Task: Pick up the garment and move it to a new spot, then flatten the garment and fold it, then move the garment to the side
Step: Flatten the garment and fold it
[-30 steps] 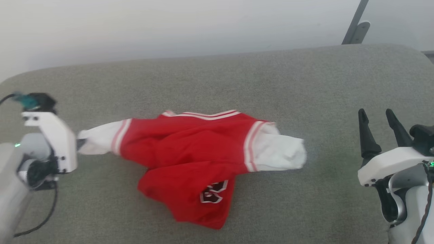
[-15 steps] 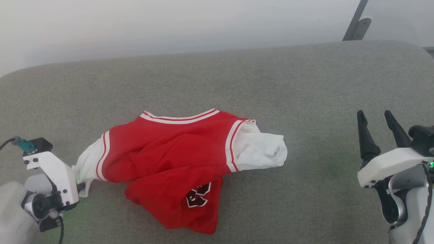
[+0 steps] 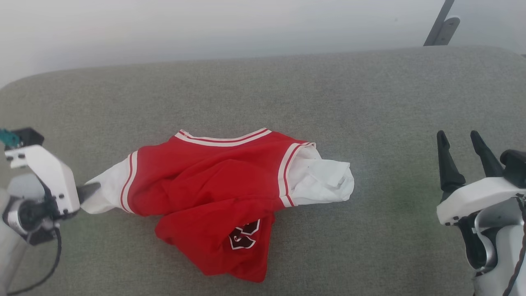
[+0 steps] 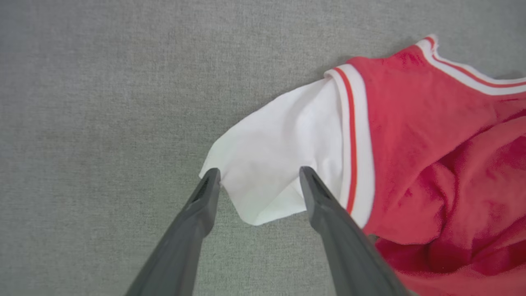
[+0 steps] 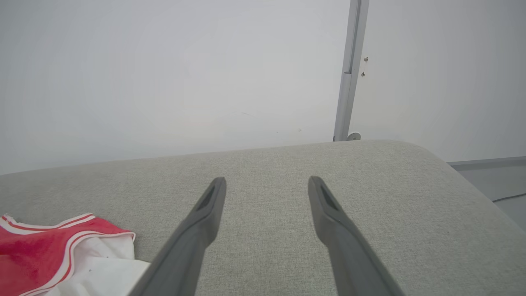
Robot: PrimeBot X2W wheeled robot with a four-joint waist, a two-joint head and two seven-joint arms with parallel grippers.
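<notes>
The garment [image 3: 213, 189], a red jersey with white sleeves, striped trim and a black-and-white number, lies crumpled on the grey cushioned surface [image 3: 287, 90]. Its lower part is folded over toward the front. My left gripper [image 4: 259, 176] is open, its two dark fingers standing either side of the white left sleeve [image 4: 279, 164], the cloth lying loose between them. In the head view the left gripper [image 3: 88, 191] points at that sleeve's tip. My right gripper [image 3: 462, 142] stands open at the right, well clear of the garment's other sleeve [image 3: 324, 179]. The garment's edge [image 5: 61, 250] sits at the right wrist view's lower left.
The grey surface [image 5: 370, 185] has rounded far corners and ends against a pale wall. A grey metal post [image 5: 349, 70] rises behind its far right corner. A strip of floor [image 5: 493, 181] lies past the right edge.
My left gripper, shut on the left sleeve before, has opened and let it go. The garment was dragged leftward and nearer, then settled. The right arm has stayed still.
</notes>
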